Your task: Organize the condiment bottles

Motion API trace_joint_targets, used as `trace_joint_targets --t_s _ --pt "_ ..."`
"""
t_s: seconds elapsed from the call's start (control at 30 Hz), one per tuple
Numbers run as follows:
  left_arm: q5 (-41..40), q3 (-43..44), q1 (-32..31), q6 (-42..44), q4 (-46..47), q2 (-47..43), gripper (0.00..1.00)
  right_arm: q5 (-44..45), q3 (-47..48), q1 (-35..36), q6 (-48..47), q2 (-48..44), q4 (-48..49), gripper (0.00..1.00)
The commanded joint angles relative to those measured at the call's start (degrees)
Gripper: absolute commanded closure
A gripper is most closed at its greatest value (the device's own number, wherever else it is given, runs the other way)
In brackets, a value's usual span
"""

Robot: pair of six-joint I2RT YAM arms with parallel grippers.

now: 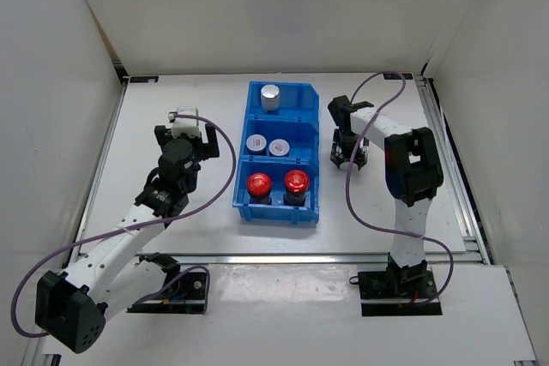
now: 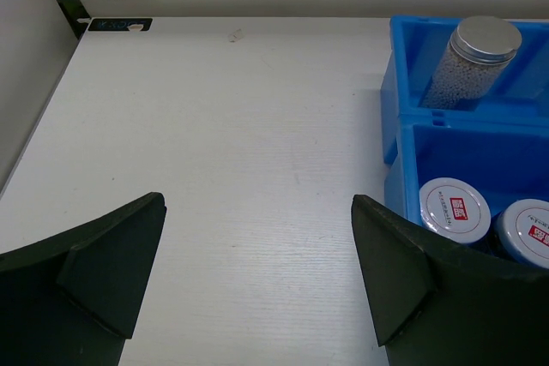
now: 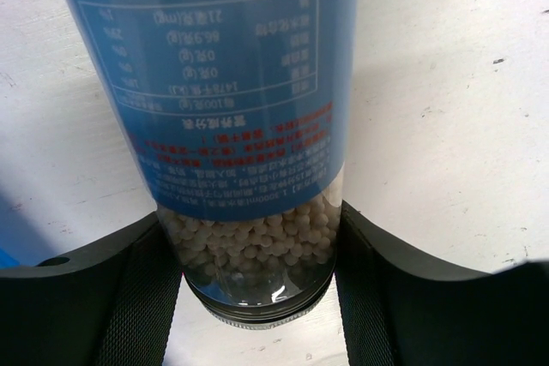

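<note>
A blue three-compartment bin point(image 1: 242, 160) stands mid-table. Its far compartment holds one tall silver-capped bottle point(image 1: 270, 96), also in the left wrist view point(image 2: 472, 62). The middle compartment holds two short silver-lidded jars point(image 1: 256, 143) point(image 1: 280, 147). The near one holds two red-capped jars point(image 1: 259, 184) point(image 1: 296, 182). My right gripper point(image 1: 347, 159) stands just right of the bin. It is shut on the second tall bottle point(image 3: 249, 109) with a blue label and white beads, its fingers point(image 3: 146, 297) pressed on both sides near the cap. My left gripper point(image 1: 187, 130) is open and empty left of the bin point(image 2: 257, 212).
White walls enclose the table on three sides. A black label point(image 2: 120, 25) sits at the far left corner. Bare table lies between my left gripper and the bin's left wall point(image 2: 399, 152). A purple cable point(image 1: 360, 203) hangs along the right arm.
</note>
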Motion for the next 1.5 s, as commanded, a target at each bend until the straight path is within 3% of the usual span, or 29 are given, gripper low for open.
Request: trace_joint_targets --t_s 0.0,0.13,0.27,0.53,0.9,1.47 --pt "0.9 2.1 -0.3 -0.5 -0.5 -0.3 0.0 3.2 -0.7 0.2 -0.7 -0.8 0.4 0.41" --pt "0.9 2.1 -0.3 -0.5 -0.5 -0.3 0.0 3.2 -0.7 0.2 -1.2 -3.0 -0.2 0.63" --pt "0.9 2.1 -0.3 -0.5 -0.5 0.3 0.0 3.8 0.3 0.2 -1.7 -6.8 -1.4 0.76" --pt "1.5 2.1 -0.3 -0.5 -0.5 0.3 0.0 3.8 6.1 0.7 -4.1 -10.8 -6.1 0.91" --pt "1.5 2.1 -0.3 -0.5 -0.5 0.3 0.0 4.4 11.1 0.7 -5.7 -10.2 -7.8 0.98" --pt "1.5 2.6 -0.3 -0.5 -0.5 0.3 0.0 7.6 19.1 0.7 -7.4 -8.0 -10.2 1.0"
